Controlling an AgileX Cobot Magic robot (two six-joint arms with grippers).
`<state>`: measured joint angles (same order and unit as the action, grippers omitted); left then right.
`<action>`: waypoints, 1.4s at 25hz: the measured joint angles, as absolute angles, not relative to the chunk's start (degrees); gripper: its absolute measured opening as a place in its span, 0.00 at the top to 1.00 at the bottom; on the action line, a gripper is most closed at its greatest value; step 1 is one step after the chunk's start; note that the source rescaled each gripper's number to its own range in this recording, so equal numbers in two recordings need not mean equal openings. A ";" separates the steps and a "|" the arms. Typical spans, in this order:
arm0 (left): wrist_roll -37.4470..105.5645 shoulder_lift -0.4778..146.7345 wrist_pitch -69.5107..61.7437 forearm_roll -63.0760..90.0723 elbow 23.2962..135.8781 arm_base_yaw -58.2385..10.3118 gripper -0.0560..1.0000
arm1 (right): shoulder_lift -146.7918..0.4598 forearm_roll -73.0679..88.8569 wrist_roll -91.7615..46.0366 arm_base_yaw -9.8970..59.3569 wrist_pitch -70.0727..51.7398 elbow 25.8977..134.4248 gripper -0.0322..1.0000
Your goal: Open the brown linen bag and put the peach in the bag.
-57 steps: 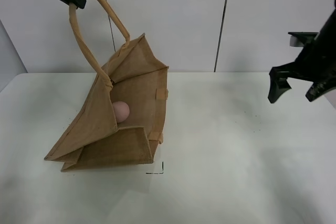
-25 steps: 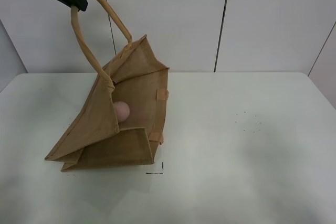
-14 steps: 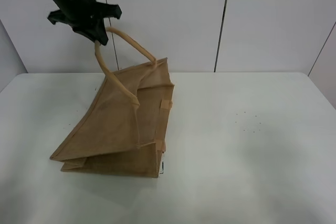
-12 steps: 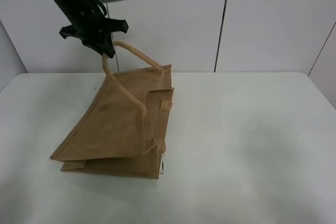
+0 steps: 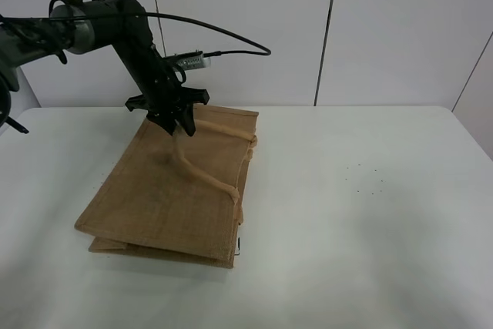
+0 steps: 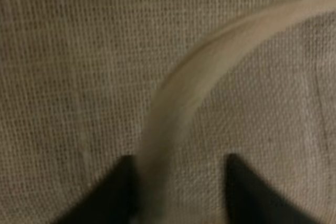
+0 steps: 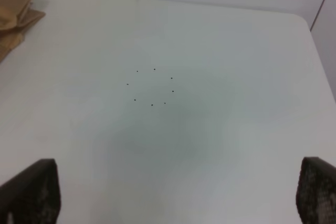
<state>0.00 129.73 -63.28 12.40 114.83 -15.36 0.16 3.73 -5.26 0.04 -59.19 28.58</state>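
The brown linen bag (image 5: 162,198) lies flat on the white table, and a corner of it shows in the right wrist view (image 7: 13,9). Its weave fills the left wrist view (image 6: 79,51). The peach is hidden. A beige handle (image 5: 204,175) arcs over the bag's top face. My left gripper (image 5: 176,125) is low over the bag's far edge. In the left wrist view (image 6: 181,182) the handle (image 6: 210,56) runs between its parted fingers, against one of them and clear of the other. My right gripper (image 7: 173,192) is open and empty above bare table, out of the exterior view.
The white table (image 5: 370,213) has a ring of small dark dots (image 5: 366,179), which the right wrist view (image 7: 152,85) also shows. A small black corner mark (image 5: 237,246) sits at the bag's near right corner. White wall panels stand behind the table.
My left gripper has come down from high at the back, lowering the handle. The bag has collapsed from open and upright to flat, hiding the peach. The right gripper left the exterior view earlier.
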 joint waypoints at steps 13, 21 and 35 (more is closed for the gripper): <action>-2.46 129.68 -64.35 -1.32 114.88 -10.84 0.00 | 0.16 3.73 -5.26 0.04 -59.19 28.58 0.00; -2.12 129.68 -66.70 -1.89 114.88 -0.85 0.00 | 0.16 3.73 -5.26 0.04 -59.19 28.58 0.00; -2.01 109.24 -66.74 -0.71 97.43 2.01 0.00 | 0.16 3.73 -5.26 0.04 -59.19 28.58 0.00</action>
